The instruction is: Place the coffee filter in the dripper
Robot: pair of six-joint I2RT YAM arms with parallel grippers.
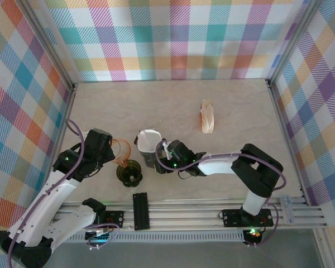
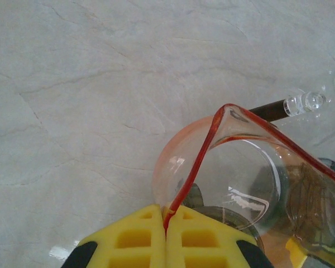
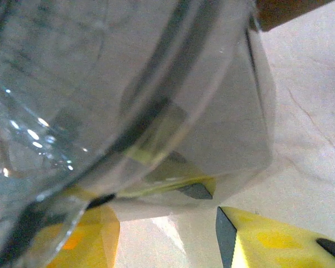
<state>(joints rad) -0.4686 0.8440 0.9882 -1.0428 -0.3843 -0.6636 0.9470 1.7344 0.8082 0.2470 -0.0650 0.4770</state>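
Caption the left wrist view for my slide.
Left gripper shut on the orange rim of a clear vessel, marble table behind.

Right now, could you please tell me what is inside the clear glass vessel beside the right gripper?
A white coffee filter sits in the glass vessel, its open mouth visible from above. The vessel's right side is partly covered by the right gripper.
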